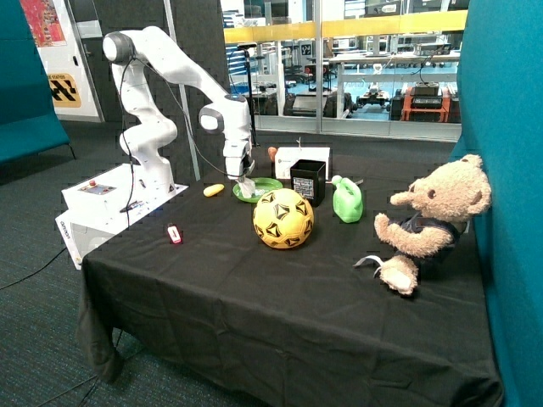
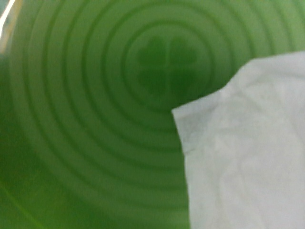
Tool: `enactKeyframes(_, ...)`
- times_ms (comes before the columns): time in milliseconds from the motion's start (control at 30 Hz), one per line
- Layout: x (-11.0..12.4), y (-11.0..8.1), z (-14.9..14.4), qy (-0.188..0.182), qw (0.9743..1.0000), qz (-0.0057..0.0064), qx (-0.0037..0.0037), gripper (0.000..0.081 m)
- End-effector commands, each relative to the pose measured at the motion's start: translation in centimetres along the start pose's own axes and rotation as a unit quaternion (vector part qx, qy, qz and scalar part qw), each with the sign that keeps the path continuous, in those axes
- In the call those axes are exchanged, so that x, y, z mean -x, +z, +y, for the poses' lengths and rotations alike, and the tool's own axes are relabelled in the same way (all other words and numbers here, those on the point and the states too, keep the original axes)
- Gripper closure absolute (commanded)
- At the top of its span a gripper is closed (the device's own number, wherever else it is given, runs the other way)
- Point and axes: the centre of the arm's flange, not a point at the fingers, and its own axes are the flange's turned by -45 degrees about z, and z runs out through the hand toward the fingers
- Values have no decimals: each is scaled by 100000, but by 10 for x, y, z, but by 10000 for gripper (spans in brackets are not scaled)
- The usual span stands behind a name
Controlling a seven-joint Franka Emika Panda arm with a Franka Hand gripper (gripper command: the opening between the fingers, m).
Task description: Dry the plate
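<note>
Fingers: held a little above the plate, a pale crumpled cloth hanging at their tips. They are clamped on the cloth.
Plate: bright light green, flat on the surface directly beneath the fingers. In the wrist view the plate fills the frame, with raised rings around a clover mark at its centre.
Cloth: white and creased, lying against the plate's inner face just beside the clover mark; in the outside view the cloth touches the plate.
Surface: covered in black fabric.
Yellow football: just in front of the plate.
Black box: beside the plate, past the fingers.
Green bottle: beside the black box.
Teddy bear: seated well apart from the fingers.
</note>
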Motion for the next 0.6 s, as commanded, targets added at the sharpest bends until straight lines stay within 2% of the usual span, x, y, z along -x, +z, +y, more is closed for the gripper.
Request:
enactKeyframes(0,15,6,-16,-1194,99993,81,108,808)
enactKeyframes(300,12,5,-47,-4349,99905,78,110,808)
enactKeyframes(567,0,7,-74,-6543,99786,75,112,808)
